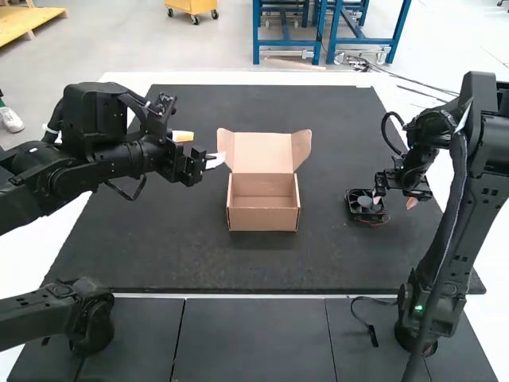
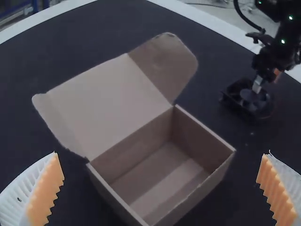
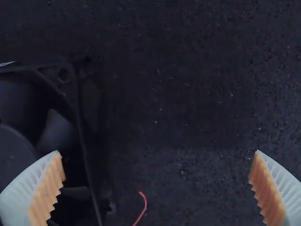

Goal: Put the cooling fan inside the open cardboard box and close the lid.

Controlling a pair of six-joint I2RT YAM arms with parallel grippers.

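Subject: cardboard box (image 1: 262, 203), standing on the black mat (image 1: 159, 239), used here as the reference point.

1. Box. Upright, with the lid (image 1: 263, 151) folded back at its far side and standing open. The two side flaps of the lid are spread outward. In the left wrist view the box (image 2: 188, 141) interior shows bare cardboard walls and floor.

2. Cooling fan (image 1: 367, 205). Lies flat on the mat to the right of the box, apart from it and outside it. It is black and square-framed. In the right wrist view the fan (image 3: 47, 132) frame and blades are visible, and a thin red wire (image 3: 141, 209) runs from it along the mat.

3. Right gripper (image 1: 395, 197). Positioned low over the fan, on the fan's side away from the box. Seen from its own wrist, the right gripper (image 3: 156, 155) has its ribbed fingers (image 3: 44, 188) spread wide. One finger is over the fan body and the other over bare mat. No grip on the fan is evident. The left wrist view shows the same gripper (image 2: 263, 77) directly above the fan (image 2: 247, 96).

4. Left gripper (image 1: 200, 148). Held to the left of the box, near the left flap of the lid and clear of the cardboard. From its own wrist the left gripper (image 2: 160, 157) is spread wide and empty, looking down into the box.
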